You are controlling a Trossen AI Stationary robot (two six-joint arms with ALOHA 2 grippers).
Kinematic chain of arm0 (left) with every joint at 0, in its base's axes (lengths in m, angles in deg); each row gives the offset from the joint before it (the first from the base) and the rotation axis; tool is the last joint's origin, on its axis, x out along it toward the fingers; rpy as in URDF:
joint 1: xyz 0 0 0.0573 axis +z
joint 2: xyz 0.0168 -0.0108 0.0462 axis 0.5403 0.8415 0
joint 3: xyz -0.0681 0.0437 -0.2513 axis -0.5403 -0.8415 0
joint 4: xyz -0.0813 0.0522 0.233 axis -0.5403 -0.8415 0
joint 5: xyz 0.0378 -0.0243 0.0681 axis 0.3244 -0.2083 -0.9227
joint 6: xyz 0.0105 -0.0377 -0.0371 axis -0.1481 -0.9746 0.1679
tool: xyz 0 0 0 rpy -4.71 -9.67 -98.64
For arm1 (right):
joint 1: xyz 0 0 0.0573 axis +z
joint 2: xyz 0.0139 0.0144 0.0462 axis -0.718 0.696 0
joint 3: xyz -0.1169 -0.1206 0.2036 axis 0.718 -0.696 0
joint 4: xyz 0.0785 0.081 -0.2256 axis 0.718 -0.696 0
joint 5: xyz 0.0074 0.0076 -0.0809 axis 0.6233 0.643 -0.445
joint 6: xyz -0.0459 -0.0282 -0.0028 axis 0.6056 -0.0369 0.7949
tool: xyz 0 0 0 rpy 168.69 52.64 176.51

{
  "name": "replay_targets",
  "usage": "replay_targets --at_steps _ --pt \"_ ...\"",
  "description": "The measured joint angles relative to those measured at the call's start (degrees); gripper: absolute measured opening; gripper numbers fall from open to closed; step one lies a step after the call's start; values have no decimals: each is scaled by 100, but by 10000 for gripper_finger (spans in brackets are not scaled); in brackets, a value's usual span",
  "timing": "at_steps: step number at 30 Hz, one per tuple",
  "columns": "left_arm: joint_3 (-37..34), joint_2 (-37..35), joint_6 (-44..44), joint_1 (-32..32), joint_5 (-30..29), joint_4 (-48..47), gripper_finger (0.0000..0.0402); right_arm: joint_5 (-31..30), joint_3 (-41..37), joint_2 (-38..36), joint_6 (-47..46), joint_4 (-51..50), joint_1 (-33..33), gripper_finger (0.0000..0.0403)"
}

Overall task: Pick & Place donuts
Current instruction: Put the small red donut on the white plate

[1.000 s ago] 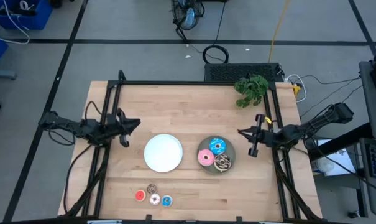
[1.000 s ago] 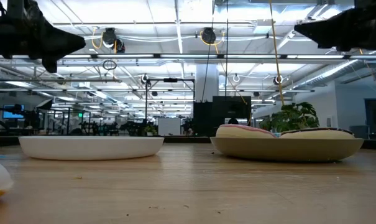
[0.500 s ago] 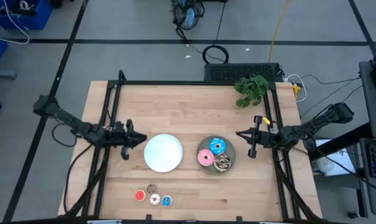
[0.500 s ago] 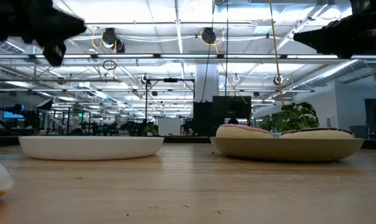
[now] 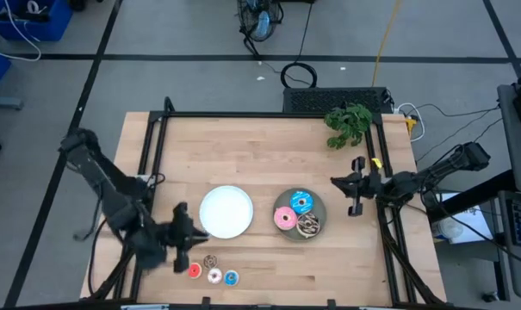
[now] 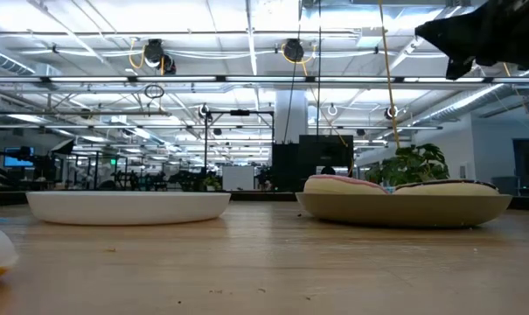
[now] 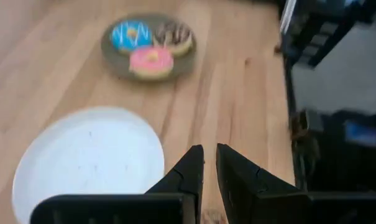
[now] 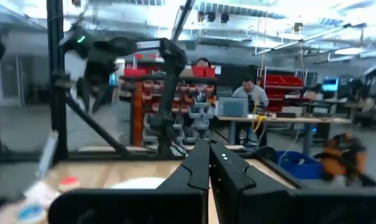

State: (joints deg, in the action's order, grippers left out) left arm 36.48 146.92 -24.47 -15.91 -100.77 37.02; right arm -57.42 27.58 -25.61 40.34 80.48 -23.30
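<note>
Tabletop (image 5: 269, 155) of pale wood, seen from above, with two dark robot arms reaching in from opposite sides. The left gripper (image 5: 189, 245) hovers near the front edge, just beside the round white plate (image 5: 226, 211) and close to the four tiny donuts; its jaws are nearly closed with a thin gap between them and hold nothing (its wrist view looks past them at the plates). The tiny donuts lie in a loose cluster on the bare wood in front of the white plate: a red donut (image 5: 194, 270), a brown donut (image 5: 210, 260), a pink-white donut (image 5: 214, 275) and a blue donut (image 5: 232, 277). To the right of the white plate sits a round grey plate (image 5: 318, 207) carrying the three larger donuts, touching one another: a large blue donut (image 5: 301, 202), a large pink donut (image 5: 286, 219) and a brown sprinkled donut (image 5: 309, 225). The right gripper (image 5: 355, 197) waits at the right edge, near the grey plate, with its jaws pressed together and empty. A green plant sprig (image 5: 348, 123) lies at the far right corner. The white plate has nothing on it.
</note>
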Motion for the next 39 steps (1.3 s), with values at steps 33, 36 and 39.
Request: replay_targets --at_steps 33,36,39 --pt "958 2657 -2182 -186 2762 -2181 193 -298 0 19 -88 -640 -2 0" --pt "849 2658 -1985 -188 2736 -2102 224 -298 0 19 -88 -640 -2 0" --pt "718 2658 -1911 -188 2658 -2079 243 -298 0 19 -89 -640 -2 0"
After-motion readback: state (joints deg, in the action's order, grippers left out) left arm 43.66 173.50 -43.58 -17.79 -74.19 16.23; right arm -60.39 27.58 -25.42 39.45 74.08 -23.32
